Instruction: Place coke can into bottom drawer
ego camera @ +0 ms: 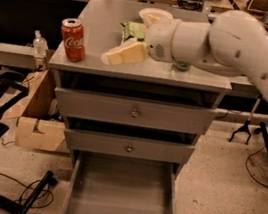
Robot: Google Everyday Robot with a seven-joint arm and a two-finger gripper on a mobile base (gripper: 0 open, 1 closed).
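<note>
Tool [109, 57] is hovering at upper centre, fully open, needing a level leftward approach toward coke can [73, 39] at upper left.

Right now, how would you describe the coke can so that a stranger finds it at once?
Look at the grey cabinet with its bottom drawer pulled open. On its top, at the front left corner, stands the coke can, left of the gripper. It is the only red thing there.
</note>
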